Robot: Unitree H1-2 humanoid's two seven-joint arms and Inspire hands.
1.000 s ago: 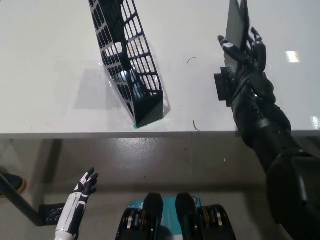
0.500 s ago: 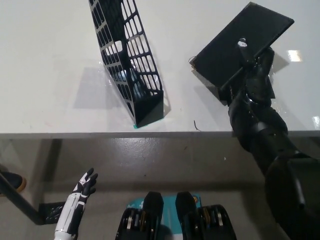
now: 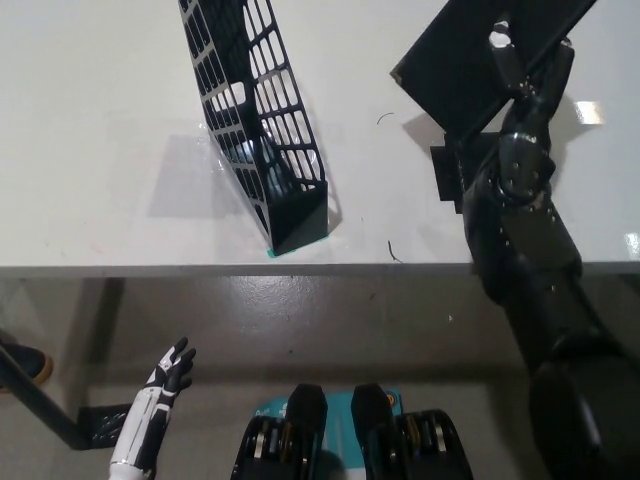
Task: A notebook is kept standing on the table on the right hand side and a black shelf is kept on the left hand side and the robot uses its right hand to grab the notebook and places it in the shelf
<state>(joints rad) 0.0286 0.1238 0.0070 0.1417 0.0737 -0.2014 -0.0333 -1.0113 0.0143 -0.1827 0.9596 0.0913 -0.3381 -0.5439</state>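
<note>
Carry step in hand: notebook (image 3: 470, 55) gripped in right hand (image 3: 525, 85), fingers (image 3: 500, 50) wrapped over its face, lifted clear of the bench (image 3: 100, 120) and tilted, cover toward the camera. Held at upper right, well apart from the shelf (image 3: 260, 130). Shelf stood at centre-left, slanted, its slot empty as far as visible. Small black stand (image 3: 445, 175) on the bench just under the arm, nothing in it. Left hand (image 3: 170, 372) resting low at lower left, below the bench edge, fingers spread, nothing in it. Placing not yet done. Next move, by judgement: swing leftward, turn notebook edge-on to the slot, line up above the opening, then lower in. Risk of knocking the shelf if tilted.
</note>
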